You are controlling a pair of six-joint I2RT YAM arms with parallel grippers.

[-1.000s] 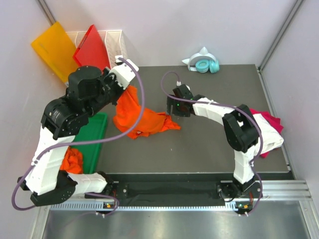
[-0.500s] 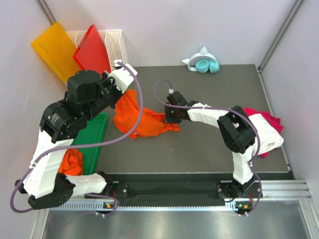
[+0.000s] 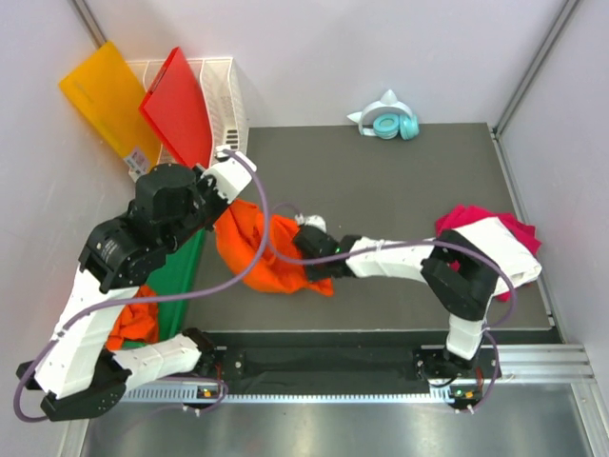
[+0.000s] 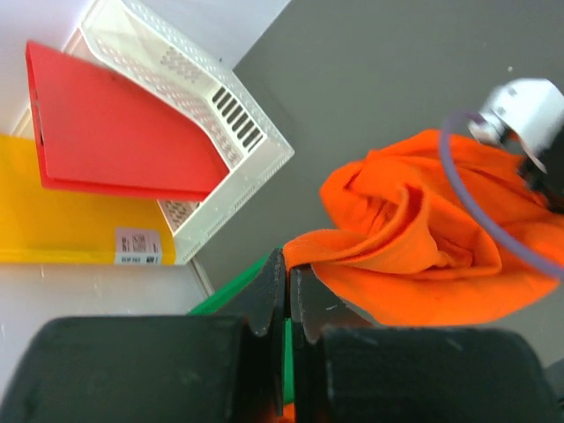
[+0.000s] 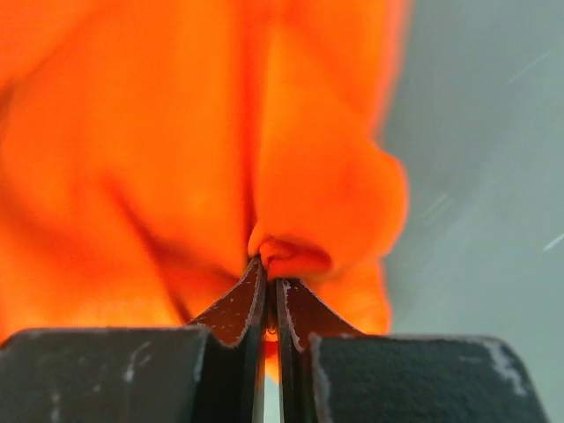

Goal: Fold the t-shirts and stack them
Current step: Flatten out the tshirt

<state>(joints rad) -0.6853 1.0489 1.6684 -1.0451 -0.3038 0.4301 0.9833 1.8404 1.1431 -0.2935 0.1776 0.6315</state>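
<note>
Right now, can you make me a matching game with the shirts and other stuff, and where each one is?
Things:
1. middle orange t-shirt
2. red board
3. teal headphones
4. pink t-shirt

Places:
A. at the far edge of the table
B. pinched by the left claw and the right claw
C. at the table's right edge
D. propped against the white basket

Pairs: 1-B, 2-D, 3-A, 4-C.

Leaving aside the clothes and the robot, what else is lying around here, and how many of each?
Boards: 2 (red board, yellow board)
Basket: 1
Green tray: 1
Headphones: 1
Total: 5
</note>
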